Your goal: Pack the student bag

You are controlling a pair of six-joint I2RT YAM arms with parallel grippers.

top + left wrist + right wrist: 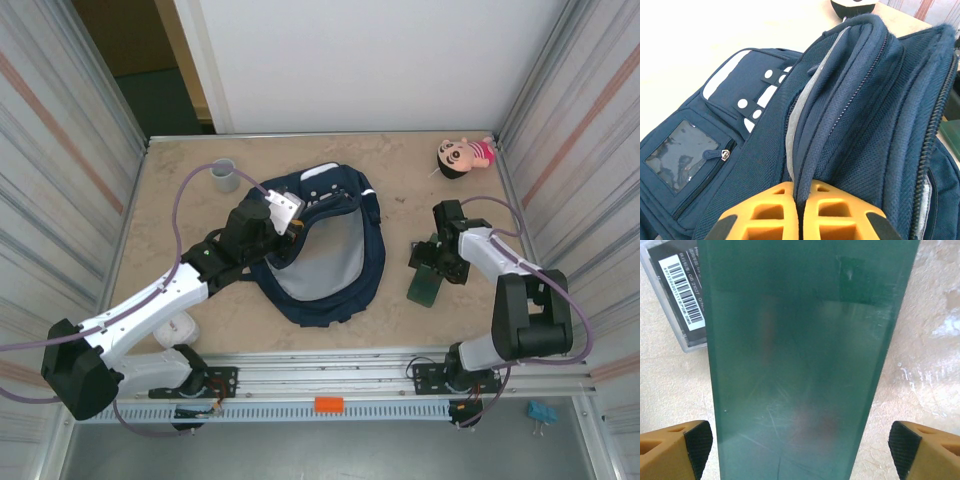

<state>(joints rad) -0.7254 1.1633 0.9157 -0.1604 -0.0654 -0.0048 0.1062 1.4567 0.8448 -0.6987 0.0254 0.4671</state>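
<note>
Beige tabletop [390, 320] bears the student bag [330, 250] and a barcode-labelled clear case [675, 300].

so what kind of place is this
Probably a robot test cell, not a home or classroom: a left arm and right arm are bolted at the near edge of a table, ribbed walls close it in, and the student bag, doll and cup look staged.

Centre blocked by student bag [330, 262], bare table [398, 268] beside green case [424, 288], probably passable
</note>
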